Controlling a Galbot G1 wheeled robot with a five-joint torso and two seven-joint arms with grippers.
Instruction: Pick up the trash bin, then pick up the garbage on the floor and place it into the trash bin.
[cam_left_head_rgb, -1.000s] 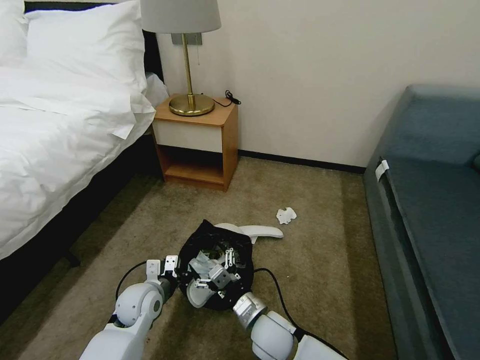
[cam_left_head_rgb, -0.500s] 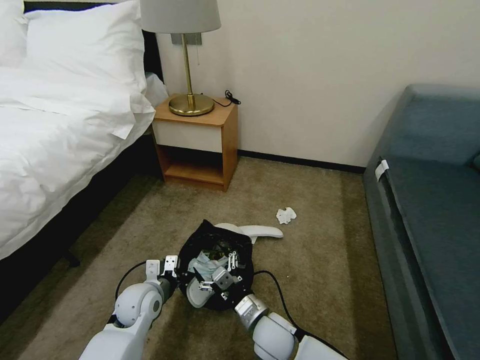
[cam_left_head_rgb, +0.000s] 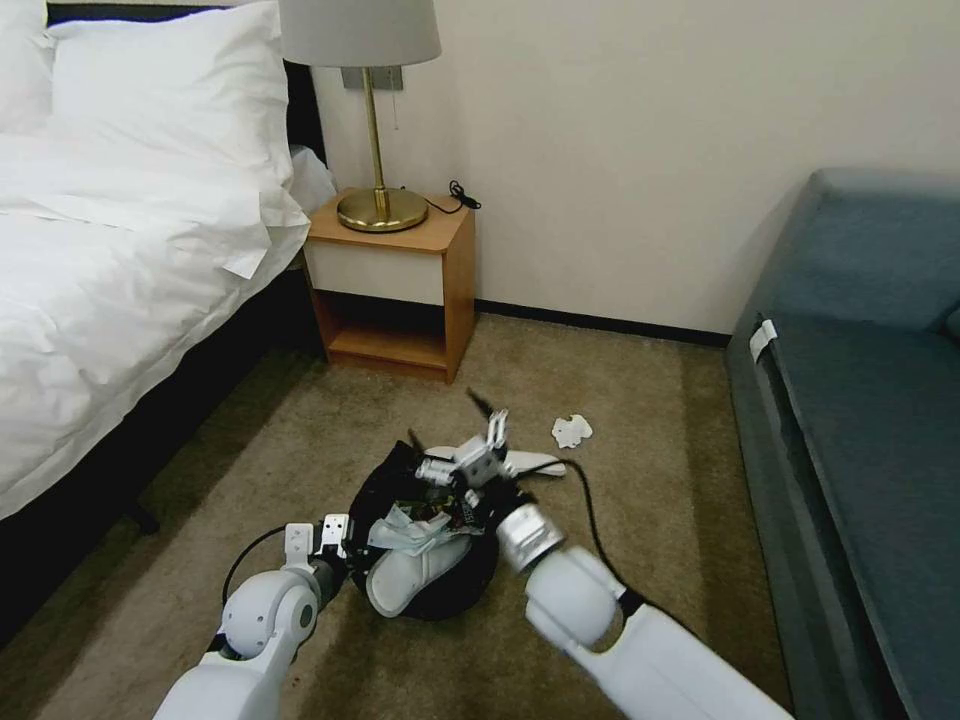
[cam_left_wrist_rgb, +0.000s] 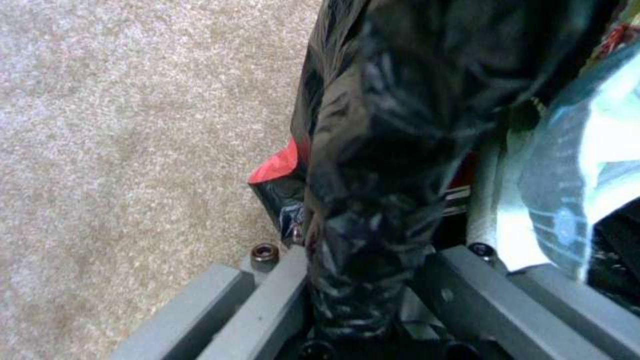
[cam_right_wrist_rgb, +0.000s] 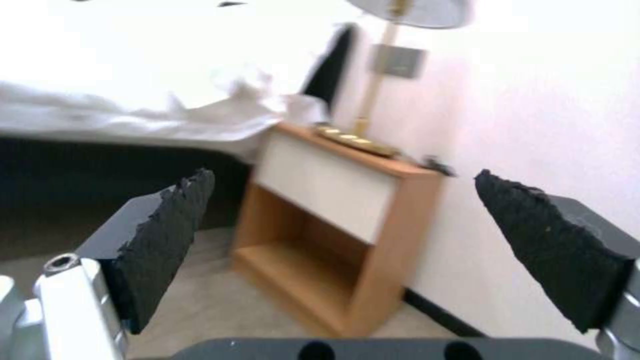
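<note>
The trash bin (cam_left_head_rgb: 470, 575), lined with a black bag (cam_left_wrist_rgb: 387, 125), sits on the carpet close in front of me. My left gripper (cam_left_head_rgb: 345, 545) is shut on the bag-covered rim (cam_left_wrist_rgb: 360, 280) at its left side. One white slipper (cam_left_head_rgb: 410, 578) lies in the bin, its toe over the near rim, with a pale packet (cam_left_wrist_rgb: 567, 200) and a red packet (cam_left_wrist_rgb: 277, 165) beside it. My right gripper (cam_left_head_rgb: 448, 422) hangs open and empty above the bin's far edge, pointing at the nightstand (cam_right_wrist_rgb: 333, 200). A second white slipper (cam_left_head_rgb: 530, 466) and a crumpled tissue (cam_left_head_rgb: 572, 430) lie on the floor beyond.
A bed with white linen (cam_left_head_rgb: 110, 300) runs along the left. The wooden nightstand (cam_left_head_rgb: 395, 290) with a brass lamp (cam_left_head_rgb: 380, 205) stands at the wall. A blue sofa (cam_left_head_rgb: 860, 400) fills the right side. Open carpet (cam_left_head_rgb: 650, 520) lies between bin and sofa.
My right gripper has risen out of the bin and swung toward its far side, open. The white slipper stays behind in the bin. The left gripper holds as before.
</note>
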